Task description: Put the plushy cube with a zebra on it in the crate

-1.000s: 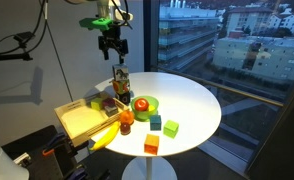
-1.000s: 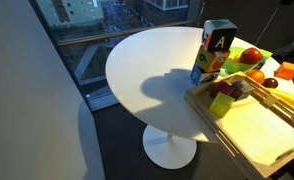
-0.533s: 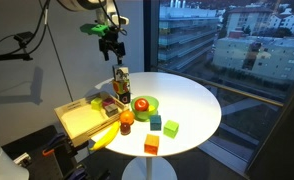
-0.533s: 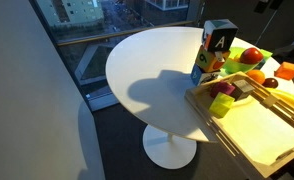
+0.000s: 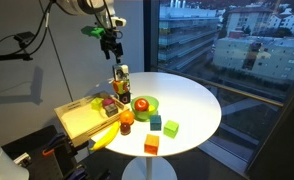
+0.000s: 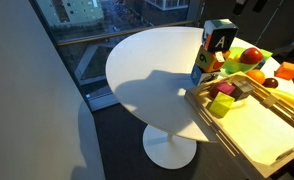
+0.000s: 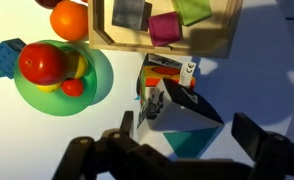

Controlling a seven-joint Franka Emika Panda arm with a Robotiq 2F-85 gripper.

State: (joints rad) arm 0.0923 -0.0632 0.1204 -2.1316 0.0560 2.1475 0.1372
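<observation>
Currently one crate [image 5: 79, 122]; one bowl [image 7: 99, 72]; two green blocks [image 5: 171, 127]; one orange block [image 5: 151, 144]

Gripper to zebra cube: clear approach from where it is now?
Probably yes. The gripper hangs just above the zebra cube, jaws open, with nothing between them in the wrist view. The cube stands just outside the crate, so a straight descent looks free.

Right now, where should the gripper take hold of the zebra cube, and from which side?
Probably best from straight above, closing on two opposite side faces of the cube. Its top is free, and its sides are clear of the crate and the bowl; the gripper hangs open above it.
</observation>
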